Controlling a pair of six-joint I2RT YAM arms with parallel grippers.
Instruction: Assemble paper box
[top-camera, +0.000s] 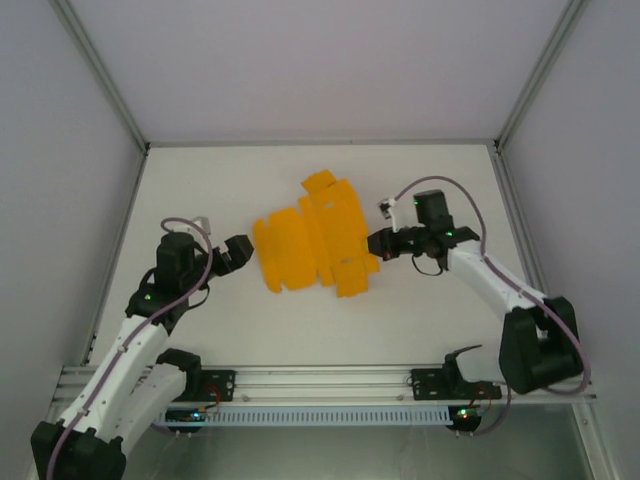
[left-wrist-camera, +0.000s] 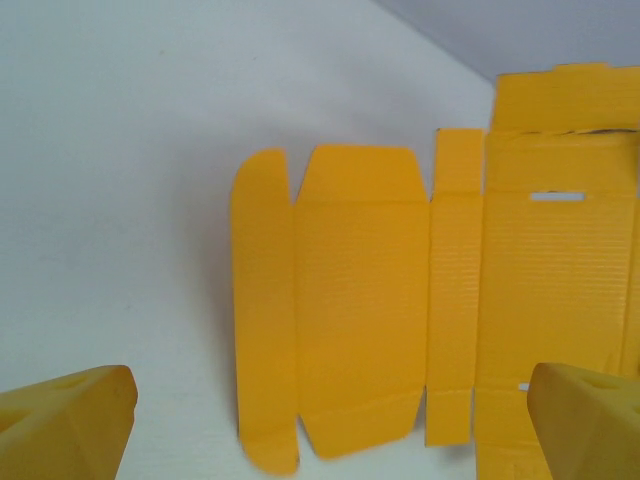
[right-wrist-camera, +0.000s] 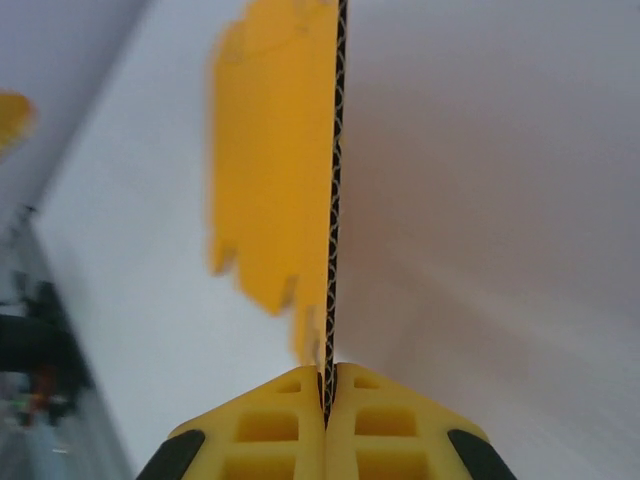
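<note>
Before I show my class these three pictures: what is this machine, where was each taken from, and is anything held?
Two robot arms are bolted at the near edge of a white table. The wide picture looks down from above; the other two come from a camera on each wrist. A flat orange-yellow card sheet, an unfolded box, is held up over the table. The right gripper pinches its edge, seen end-on in that wrist's picture. The left gripper is open beside the sheet, holding nothing.

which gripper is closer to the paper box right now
Right. The right gripper is shut on the right edge of the paper box. The left gripper sits open just beside its left edge, gripping nothing.
</note>
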